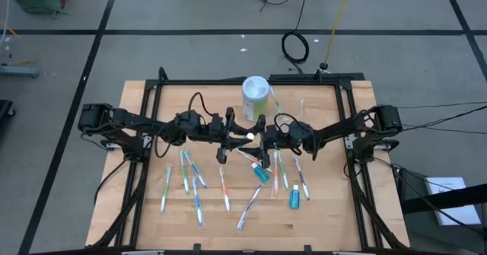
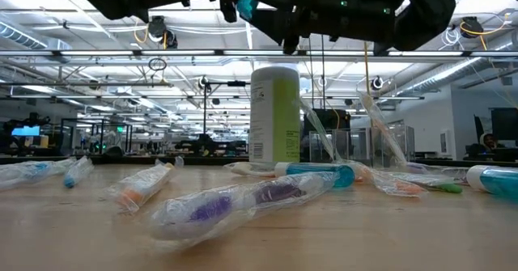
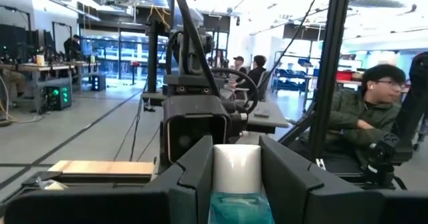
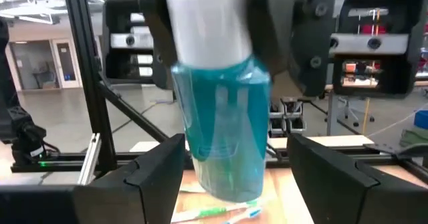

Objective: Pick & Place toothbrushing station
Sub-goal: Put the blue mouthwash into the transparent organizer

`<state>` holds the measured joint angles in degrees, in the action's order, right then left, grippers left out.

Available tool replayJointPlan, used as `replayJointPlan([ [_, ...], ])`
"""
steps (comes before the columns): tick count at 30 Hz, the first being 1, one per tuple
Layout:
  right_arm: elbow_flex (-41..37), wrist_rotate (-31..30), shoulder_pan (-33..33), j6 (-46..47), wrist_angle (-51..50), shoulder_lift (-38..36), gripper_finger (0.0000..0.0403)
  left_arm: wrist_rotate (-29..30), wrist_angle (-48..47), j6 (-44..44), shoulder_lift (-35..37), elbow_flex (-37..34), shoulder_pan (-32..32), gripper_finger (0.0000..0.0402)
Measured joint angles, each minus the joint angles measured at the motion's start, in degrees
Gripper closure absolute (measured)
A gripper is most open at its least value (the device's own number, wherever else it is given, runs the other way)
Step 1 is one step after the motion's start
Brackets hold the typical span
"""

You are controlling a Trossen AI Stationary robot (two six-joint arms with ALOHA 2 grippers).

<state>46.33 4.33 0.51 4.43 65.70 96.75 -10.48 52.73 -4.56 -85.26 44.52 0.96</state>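
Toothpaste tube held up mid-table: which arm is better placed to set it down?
Left. The left gripper is shut on the toothpaste tube; the right gripper is open, facing it, not holding.

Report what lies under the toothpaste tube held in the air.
Toothbrushes on the wooden table show beneath the toothpaste tube; whatever lies directly behind the tube is covered.

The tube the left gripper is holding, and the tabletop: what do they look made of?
The toothpaste tube, clamped in the left gripper, looks like translucent teal plastic with an opaque white cap; light passes through its glossy body. The table looks like pale matte wood, with visible plank seams.
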Motion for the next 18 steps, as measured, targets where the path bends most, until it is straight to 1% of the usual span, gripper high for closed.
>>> replayJointPlan([
  [7, 0.0, 0.1, 0.0, -0.5, 0.0, -0.6, 0.0154, -0.1, -1.0, 1.0, 0.0, 0.1, 0.0, 0.0293],
  [18, 0.0, 0.4, -0.1, -0.7, -1.7, -0.6, 0.0234, 0.0, -2.6, 2.8, 0.0, 0.1, 0.0, 0.0293],
])
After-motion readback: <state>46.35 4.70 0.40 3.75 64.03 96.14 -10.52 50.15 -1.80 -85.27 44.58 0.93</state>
